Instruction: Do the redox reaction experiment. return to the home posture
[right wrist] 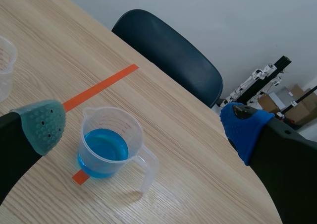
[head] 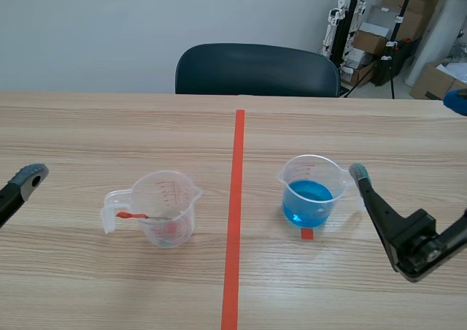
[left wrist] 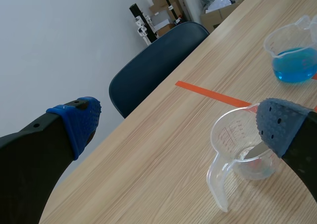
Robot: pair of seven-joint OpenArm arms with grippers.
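Note:
A clear measuring cup (head: 166,207) stands left of the red tape line, holding a thin tool with a red end (head: 136,215) and a little reddish residue. A second clear cup with blue liquid (head: 309,196) stands right of the line. My left gripper (left wrist: 178,122) is open, raised at the table's left edge; the cup (left wrist: 242,154) sits ahead, by its right finger. One of its fingertips (head: 31,175) shows in the scene view. My right gripper (right wrist: 143,124) is open and holds nothing, just right of the blue cup (right wrist: 106,147).
The red tape line (head: 234,220) runs down the table's middle, and a small tape square (head: 307,233) lies under the blue cup. A dark chair (head: 255,71) stands at the far edge. Boxes and stands (head: 379,38) fill the back right corner.

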